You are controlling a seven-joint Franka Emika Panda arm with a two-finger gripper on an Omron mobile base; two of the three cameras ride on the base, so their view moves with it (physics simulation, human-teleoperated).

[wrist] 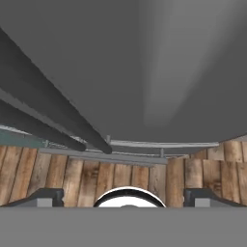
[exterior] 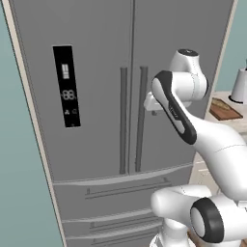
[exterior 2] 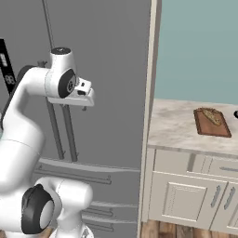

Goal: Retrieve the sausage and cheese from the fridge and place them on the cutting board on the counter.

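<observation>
The grey fridge (exterior: 96,96) stands with both doors shut; its black display panel (exterior: 67,87) is on the left door. My gripper (wrist: 124,197) hangs open beside the right door's bar handle (exterior: 142,118), pointing down at the floor with nothing between its fingers (wrist: 46,197). From the right the gripper (exterior 2: 84,106) sits just off the handles. The brown cutting board (exterior 2: 212,122) lies on the pale counter (exterior 2: 172,125) to the right of the fridge. A small tan shape lies on the board, too small to tell what it is. I cannot make out the sausage or the cheese.
A white appliance (exterior: 239,87) stands on the counter behind the cutting board (exterior: 225,110). Cream cabinet fronts (exterior 2: 186,200) run below the worktop. Fridge drawers (exterior: 111,207) sit low, close to my base. Wooden floor (wrist: 72,178) lies beneath the hand.
</observation>
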